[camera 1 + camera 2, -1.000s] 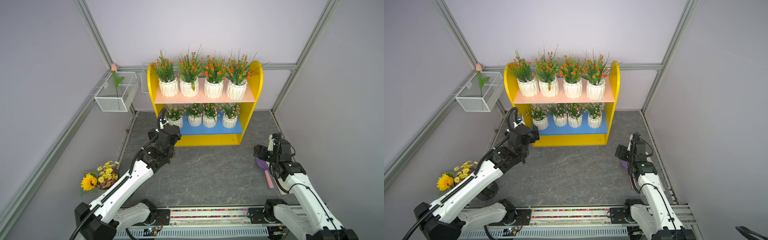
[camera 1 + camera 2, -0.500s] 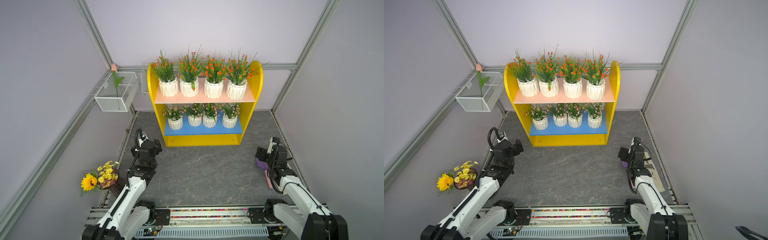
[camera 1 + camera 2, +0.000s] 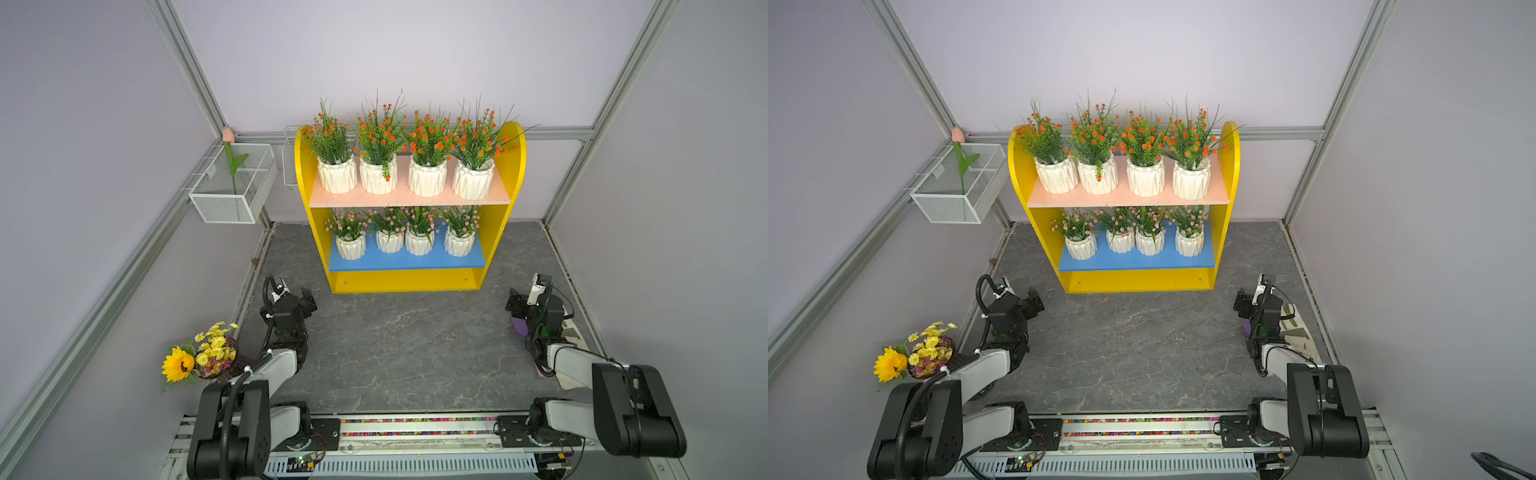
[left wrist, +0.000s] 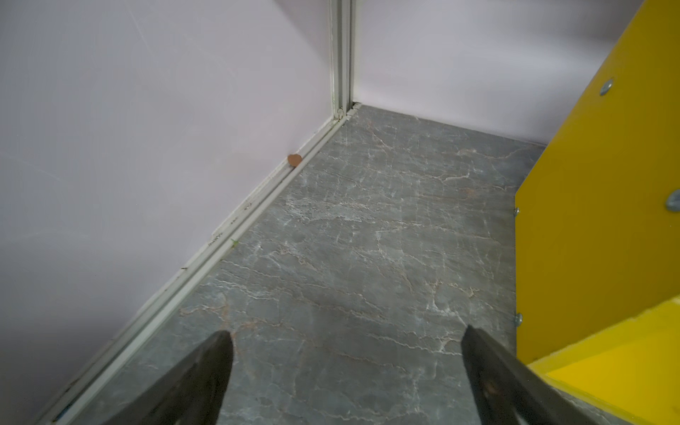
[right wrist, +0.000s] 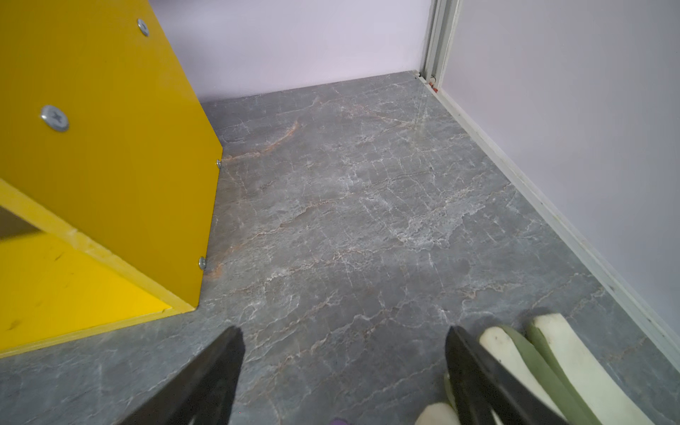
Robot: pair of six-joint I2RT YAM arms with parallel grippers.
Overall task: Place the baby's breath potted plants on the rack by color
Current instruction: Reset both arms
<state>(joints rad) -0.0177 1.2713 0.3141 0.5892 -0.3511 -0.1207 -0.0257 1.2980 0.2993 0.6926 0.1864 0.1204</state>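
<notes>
The grey marble-patterned surface looks like a smooth stone-print sheet, matt with a faint sheen. At twelve o'clock on it, the yellow two-tier board rack is painted smooth and semi-glossy, its pink and blue shelf boards duller; bright metal screws stud a side panel. The white ribbed pots look smooth and lightly glossy, their sprigs plastic. At ten o'clock the white wire-mesh basket is coated metal. Lilac walls are matt, the frame rails brushed aluminium. Black fingers of the left hand look like dull plastic
</notes>
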